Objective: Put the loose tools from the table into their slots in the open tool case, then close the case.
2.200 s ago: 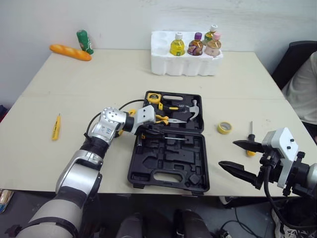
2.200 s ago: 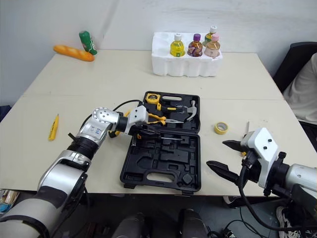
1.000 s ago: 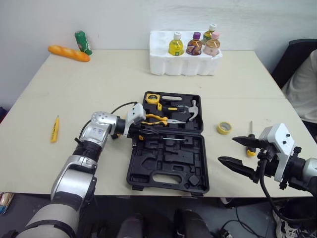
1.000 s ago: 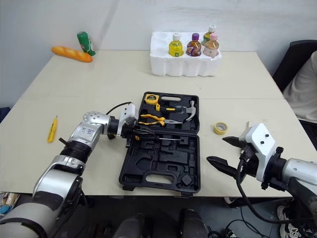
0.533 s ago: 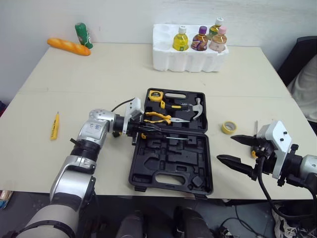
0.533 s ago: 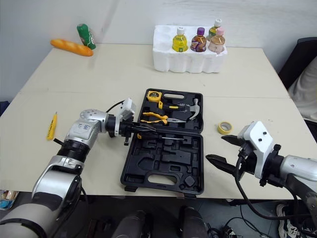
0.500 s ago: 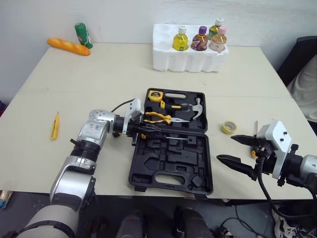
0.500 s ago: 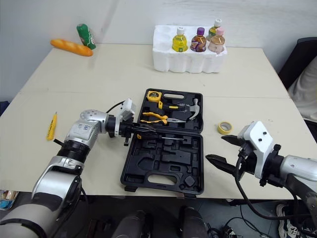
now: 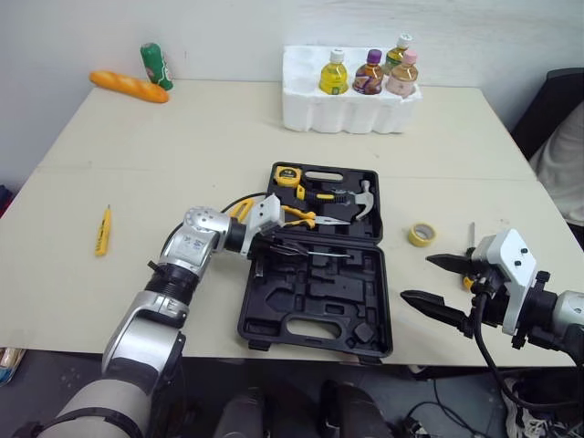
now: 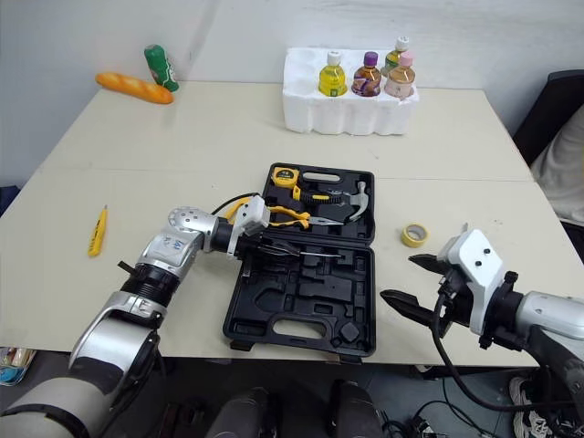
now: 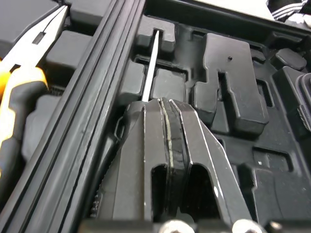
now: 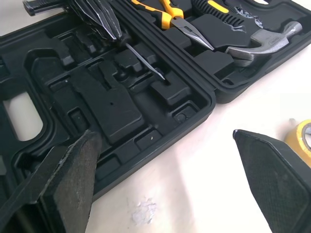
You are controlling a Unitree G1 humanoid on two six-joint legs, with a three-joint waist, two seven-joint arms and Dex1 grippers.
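Observation:
The black tool case [image 9: 274,315] lies open mid-table. Its lid half holds a tape measure [image 9: 284,176], yellow-handled pliers [image 9: 299,215] and a hammer [image 9: 357,200]. My left gripper [image 9: 271,245] reaches over the case's left edge, shut and empty, by a thin screwdriver whose metal shaft [image 11: 151,63] lies across a slot in the tray half. My right gripper [image 9: 417,279] hovers open off the case's right edge, nothing between its fingers [image 12: 68,170]. Loose on the table are a yellow tape roll [image 9: 421,234], a second screwdriver [image 9: 470,265] partly hidden behind my right gripper, and a yellow tool [image 9: 102,230] far left.
A white foam tray [image 9: 310,96] with several bottles stands at the back. A bread loaf [image 9: 128,87] and a green bottle [image 9: 155,66] lie at the back left corner. A person's sleeve [image 9: 566,155] and a dark chair sit at the right edge.
My left arm has shifted right toward the case and its wrist has turned, still shut and empty by the screwdriver over the tray half. The right gripper has stayed open in about the same place.

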